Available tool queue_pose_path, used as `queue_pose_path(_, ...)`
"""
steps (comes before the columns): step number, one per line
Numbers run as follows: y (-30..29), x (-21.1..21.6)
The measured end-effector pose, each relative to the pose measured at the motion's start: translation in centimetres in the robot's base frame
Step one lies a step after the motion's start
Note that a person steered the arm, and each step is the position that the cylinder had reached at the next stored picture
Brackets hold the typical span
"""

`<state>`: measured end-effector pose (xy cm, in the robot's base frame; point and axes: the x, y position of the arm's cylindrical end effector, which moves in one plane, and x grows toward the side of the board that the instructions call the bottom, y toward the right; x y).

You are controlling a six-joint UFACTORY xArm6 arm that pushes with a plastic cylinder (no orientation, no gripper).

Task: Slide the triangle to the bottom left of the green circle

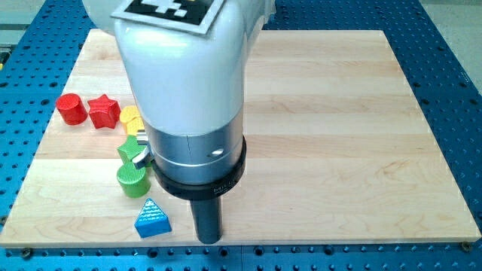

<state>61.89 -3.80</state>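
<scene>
A blue triangle block (153, 219) lies near the board's bottom edge, just below and slightly right of the green circle block (133, 181). My tip (208, 240) rests on the board to the right of the blue triangle, a short gap away from it. The arm's white and black body hides the board above the tip.
A red circle block (72, 109) and a red star block (104, 111) sit at the view's left. A yellow block (132, 118) and a green block (130, 149) are partly hidden behind the arm. The wooden board (339, 150) ends just below the tip.
</scene>
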Motion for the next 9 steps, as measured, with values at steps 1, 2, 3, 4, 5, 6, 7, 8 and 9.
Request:
queue_pose_path(1, 0.0, -1.4)
queue_pose_path(2, -2.8, -1.4)
queue_pose_path(3, -4.9, -0.8)
queue_pose_path(4, -5.1, 0.0)
queue_pose_path(5, -5.4, 0.0)
queue_pose_path(6, -5.7, 0.0)
queue_pose_path(7, -5.7, 0.0)
queue_pose_path(8, -8.1, 0.0)
queue_pose_path(9, -10.0, 0.0)
